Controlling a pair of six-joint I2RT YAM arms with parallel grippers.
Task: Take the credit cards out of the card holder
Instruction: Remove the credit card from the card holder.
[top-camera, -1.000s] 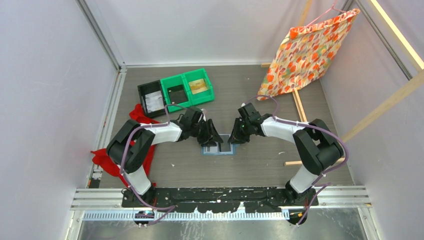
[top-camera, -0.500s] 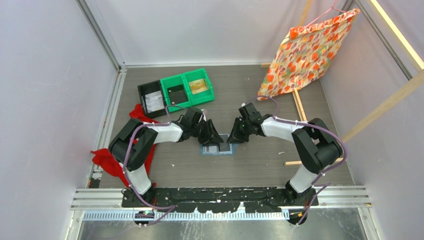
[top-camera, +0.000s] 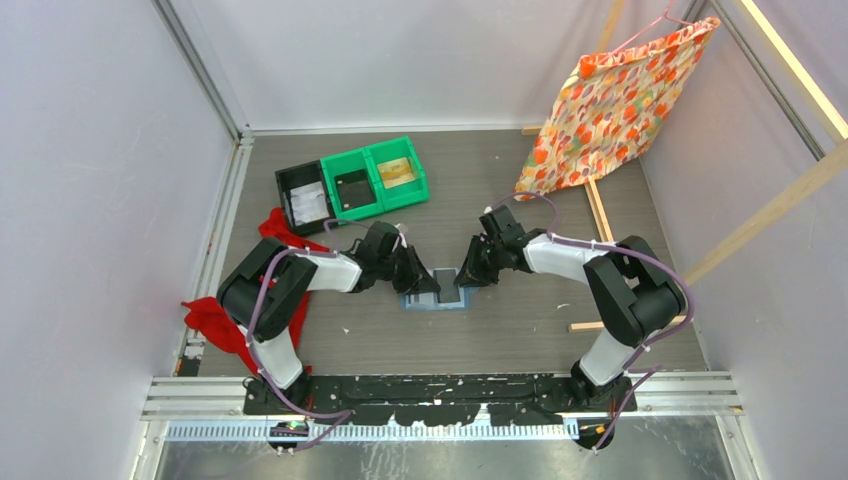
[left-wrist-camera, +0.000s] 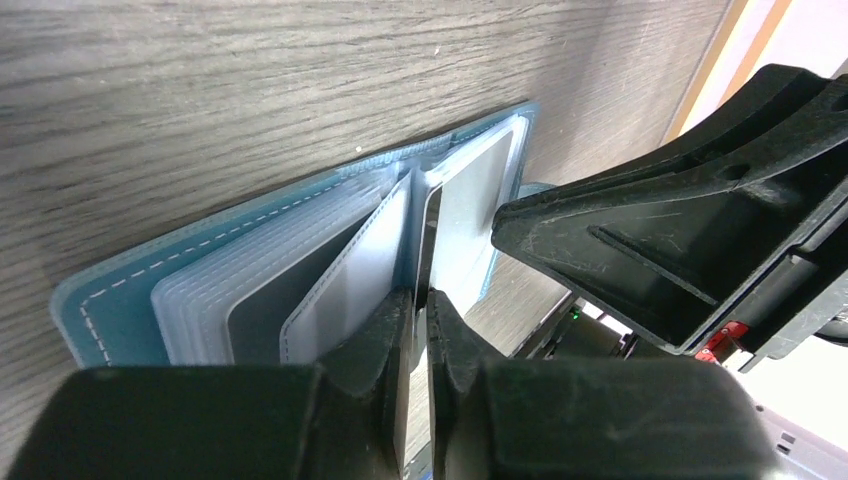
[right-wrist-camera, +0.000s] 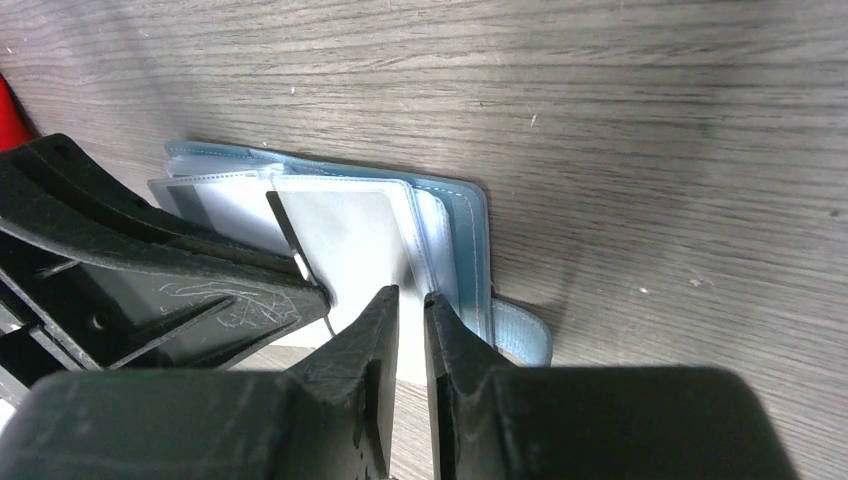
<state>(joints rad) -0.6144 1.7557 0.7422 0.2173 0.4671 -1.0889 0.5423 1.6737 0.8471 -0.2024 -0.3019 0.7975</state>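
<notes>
The light-blue card holder (top-camera: 436, 297) lies open on the table between both grippers, its clear leaves fanned out (left-wrist-camera: 120, 310) (right-wrist-camera: 470, 230). My left gripper (left-wrist-camera: 421, 295) (top-camera: 424, 283) is shut on the thin dark edge of a credit card (left-wrist-camera: 427, 235) standing up from the middle leaves. Another dark credit card (left-wrist-camera: 270, 305) sits in a sleeve to its left. My right gripper (right-wrist-camera: 411, 292) (top-camera: 463, 279) is narrowly shut on the pale leaves at the holder's right side. The two grippers' fingers (left-wrist-camera: 680, 230) nearly meet over the holder.
Two green bins (top-camera: 378, 178) and a black tray (top-camera: 303, 198) stand at the back left. A red cloth (top-camera: 215, 315) lies by the left arm. Patterned fabric (top-camera: 610, 105) hangs on a wooden frame (top-camera: 598, 210) at the back right.
My left gripper's jaws have closed onto the card's edge and drawn slightly left. The right gripper has barely moved.
</notes>
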